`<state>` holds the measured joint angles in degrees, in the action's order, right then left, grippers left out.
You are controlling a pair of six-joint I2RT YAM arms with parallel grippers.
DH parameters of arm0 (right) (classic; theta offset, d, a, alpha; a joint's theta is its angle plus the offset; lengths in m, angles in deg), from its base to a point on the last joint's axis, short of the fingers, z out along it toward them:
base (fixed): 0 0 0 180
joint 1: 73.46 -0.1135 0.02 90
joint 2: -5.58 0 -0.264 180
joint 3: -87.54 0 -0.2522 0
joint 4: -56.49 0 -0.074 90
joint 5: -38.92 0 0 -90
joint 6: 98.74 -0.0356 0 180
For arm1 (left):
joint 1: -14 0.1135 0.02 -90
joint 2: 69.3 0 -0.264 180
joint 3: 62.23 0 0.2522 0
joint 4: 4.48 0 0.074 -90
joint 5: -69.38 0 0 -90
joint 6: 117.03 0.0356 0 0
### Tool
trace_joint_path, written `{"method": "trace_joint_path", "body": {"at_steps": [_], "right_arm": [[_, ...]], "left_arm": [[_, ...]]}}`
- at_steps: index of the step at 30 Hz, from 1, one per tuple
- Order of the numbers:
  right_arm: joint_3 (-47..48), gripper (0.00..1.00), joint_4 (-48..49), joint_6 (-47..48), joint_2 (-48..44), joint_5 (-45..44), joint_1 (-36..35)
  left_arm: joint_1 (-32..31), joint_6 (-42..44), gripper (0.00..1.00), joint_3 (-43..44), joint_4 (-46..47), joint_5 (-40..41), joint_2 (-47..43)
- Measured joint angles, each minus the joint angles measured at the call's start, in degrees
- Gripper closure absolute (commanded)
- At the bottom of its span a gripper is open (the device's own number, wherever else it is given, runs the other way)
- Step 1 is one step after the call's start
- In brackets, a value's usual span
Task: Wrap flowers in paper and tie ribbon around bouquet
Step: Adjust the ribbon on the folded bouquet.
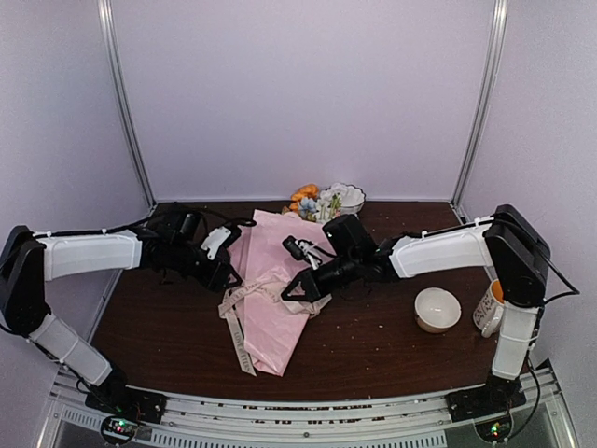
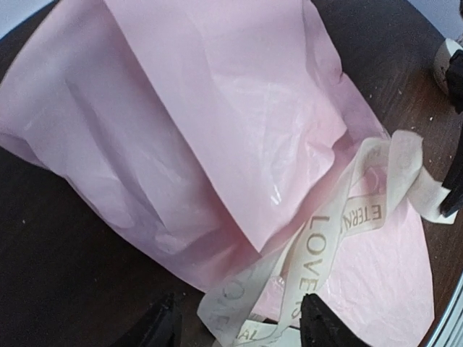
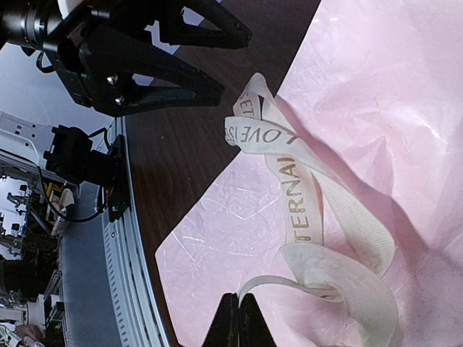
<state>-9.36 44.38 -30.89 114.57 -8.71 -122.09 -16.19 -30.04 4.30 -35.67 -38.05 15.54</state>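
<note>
the pink paper (image 1: 272, 322) lies folded into a long bundle on the dark worktop (image 1: 159, 341), its narrow end toward the arm bases. the cream ribbon (image 1: 239, 338) crosses its middle in loose loops, one tail trailing along the paper's left edge. the right tool (image 1: 287, 293) sits over the bundle, fingers pressed together and pinching a strand of the ribbon. the left tool (image 1: 226, 273) is just beside the paper's left edge, fingers spread, with ribbon loops lying between them in its wrist view. a white bowl (image 1: 437, 310) and a cup (image 1: 487, 314) stand to the right. at the far end the flowers (image 1: 317, 200) poke past the paper.
</note>
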Motion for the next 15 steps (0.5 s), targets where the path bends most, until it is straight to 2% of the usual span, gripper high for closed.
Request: {"method": "trace_joint_path", "body": {"at_steps": [3, 7, 15], "right_arm": [[0.0, 1.00, -0.6, 0.4, 0.0, 0.0, 0.0], [0.0, 1.00, -1.1, 0.9, 0.0, -0.1, 0.0], [0.0, 1.00, -1.5, 1.0, 0.0, -0.2, 0.0]], "left_arm": [[0.0, 0.5, 0.39, -1.9, -1.1, 0.6, 0.3], [0.3, 0.5, 0.48, -2.3, -1.8, 1.5, 3.0], [1.4, 0.3, 0.56, -2.3, -1.4, 1.8, 4.9]]}}
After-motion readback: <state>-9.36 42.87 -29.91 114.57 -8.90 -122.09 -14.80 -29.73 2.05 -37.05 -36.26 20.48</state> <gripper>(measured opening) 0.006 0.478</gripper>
